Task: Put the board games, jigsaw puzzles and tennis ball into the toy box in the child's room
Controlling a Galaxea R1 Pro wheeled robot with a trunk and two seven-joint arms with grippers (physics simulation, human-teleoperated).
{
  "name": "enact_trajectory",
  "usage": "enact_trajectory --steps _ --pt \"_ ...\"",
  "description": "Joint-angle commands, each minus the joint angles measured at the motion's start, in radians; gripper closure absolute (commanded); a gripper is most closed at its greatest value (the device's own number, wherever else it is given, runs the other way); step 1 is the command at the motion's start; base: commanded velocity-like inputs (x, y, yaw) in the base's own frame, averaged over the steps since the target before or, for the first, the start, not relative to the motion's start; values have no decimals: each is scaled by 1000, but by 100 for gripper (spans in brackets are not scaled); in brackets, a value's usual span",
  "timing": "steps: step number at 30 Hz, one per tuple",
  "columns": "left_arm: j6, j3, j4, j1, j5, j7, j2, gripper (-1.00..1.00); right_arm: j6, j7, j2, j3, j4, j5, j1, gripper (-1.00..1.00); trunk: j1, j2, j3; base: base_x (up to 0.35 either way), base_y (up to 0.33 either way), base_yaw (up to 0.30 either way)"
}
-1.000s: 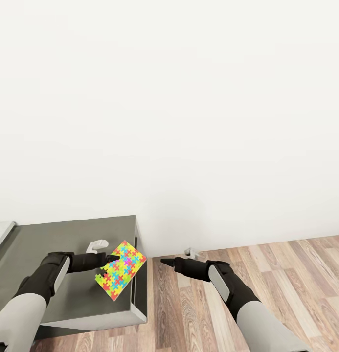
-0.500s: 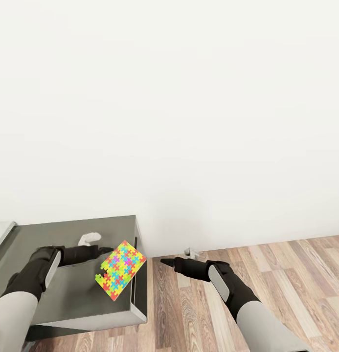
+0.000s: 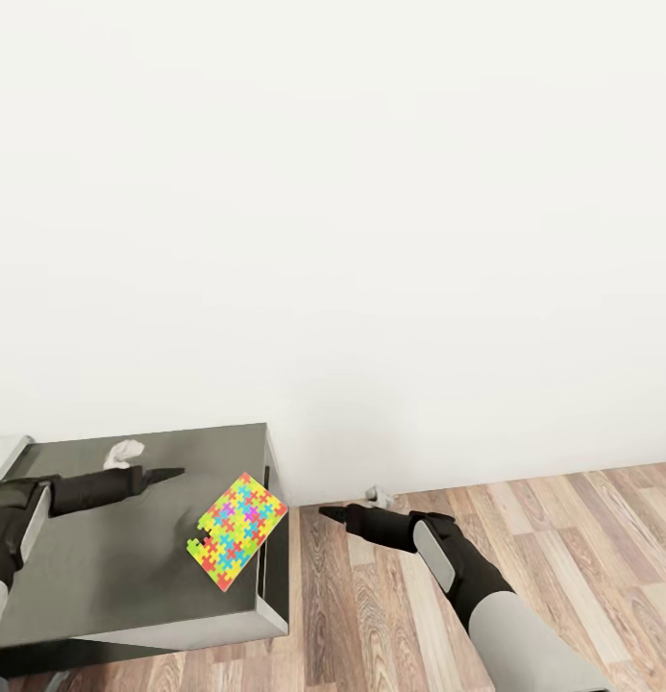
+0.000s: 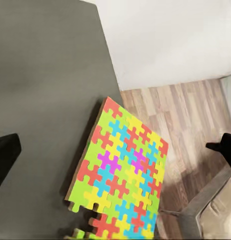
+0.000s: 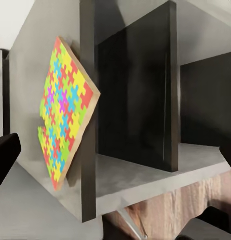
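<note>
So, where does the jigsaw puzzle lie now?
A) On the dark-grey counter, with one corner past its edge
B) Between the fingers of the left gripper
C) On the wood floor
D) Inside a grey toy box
A: the jigsaw puzzle rests flat on the dark-grey counter, one corner sticking out over the edge above the wood floor; the left gripper is apart from it.

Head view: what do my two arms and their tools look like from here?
Both arms match: light-grey upper sections, black forearm housings with a pale grey side panel, each tapering to a slim black pointed tool, the left tool and the right tool. No cables or markings show.
</note>
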Motion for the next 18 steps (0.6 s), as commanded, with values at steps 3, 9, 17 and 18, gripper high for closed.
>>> enact_trajectory --steps 3,9,17,18 --pt "10 18 -1 2 -9 -178 22 -100 7 0 -4 -2 -1 -10 0 -100 1 -2 -2 0 0 0" --pt "11 49 -10 16 1 -388 38 -100 1 1 -4 -2 -3 -12 5 -100 1 -2 -2 0 0 0" --pt "13 80 -32 96 134 -388 39 -100 1 2 -3 -4 -3 -13 5 -100 1 -2 -2 0 0 0" --pt "16 81 -39 103 145 -388 40 -100 1 2 -4 -4 -3 -13 6 -100 1 -2 -2 0 0 0"
